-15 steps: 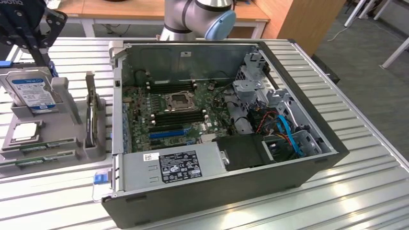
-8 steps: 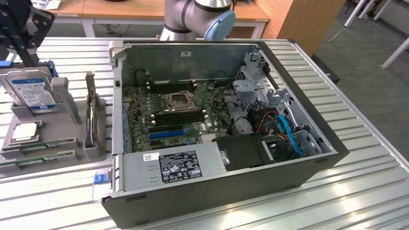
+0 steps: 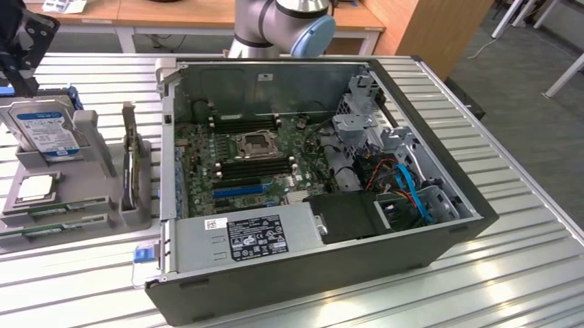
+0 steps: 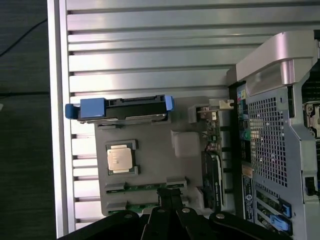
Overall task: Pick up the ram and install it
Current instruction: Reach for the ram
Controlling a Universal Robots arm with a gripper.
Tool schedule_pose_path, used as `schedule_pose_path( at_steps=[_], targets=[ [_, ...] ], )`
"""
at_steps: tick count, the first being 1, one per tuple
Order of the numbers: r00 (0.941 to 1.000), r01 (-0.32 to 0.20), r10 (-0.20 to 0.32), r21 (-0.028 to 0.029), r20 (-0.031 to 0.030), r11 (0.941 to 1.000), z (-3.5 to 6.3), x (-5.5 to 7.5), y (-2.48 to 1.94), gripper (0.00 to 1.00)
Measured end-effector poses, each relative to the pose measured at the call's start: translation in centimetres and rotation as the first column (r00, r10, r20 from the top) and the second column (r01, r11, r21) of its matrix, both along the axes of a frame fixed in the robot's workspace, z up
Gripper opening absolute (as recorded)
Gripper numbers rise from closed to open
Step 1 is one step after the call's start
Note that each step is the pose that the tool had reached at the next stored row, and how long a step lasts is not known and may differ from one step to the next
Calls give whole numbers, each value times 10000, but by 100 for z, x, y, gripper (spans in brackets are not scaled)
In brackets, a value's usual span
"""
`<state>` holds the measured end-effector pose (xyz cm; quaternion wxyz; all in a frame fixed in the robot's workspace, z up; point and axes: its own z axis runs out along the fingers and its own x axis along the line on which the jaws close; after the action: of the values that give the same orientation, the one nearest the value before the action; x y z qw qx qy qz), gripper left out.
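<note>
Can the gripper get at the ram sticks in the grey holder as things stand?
Probably yes. The gripper hangs right over the grey holder, and nothing lies between it and the ram sticks, which lie uncovered in their slots. It is shut, though.

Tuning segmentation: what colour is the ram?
Ram sticks: green boards; best seen in the exterior view.

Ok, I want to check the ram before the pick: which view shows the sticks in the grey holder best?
The exterior view: both ram sticks lie uncovered in the grey holder. In the wrist view they show as green strips, partly covered by the shut gripper.
</note>
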<state>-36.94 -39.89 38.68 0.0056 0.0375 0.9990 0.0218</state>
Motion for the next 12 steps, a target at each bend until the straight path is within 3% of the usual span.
schedule_pose_path(
  at_steps=[12],
  targets=[
    [10000,1,-1,0,-26,10000,-9,-240,0,10]
  ],
)
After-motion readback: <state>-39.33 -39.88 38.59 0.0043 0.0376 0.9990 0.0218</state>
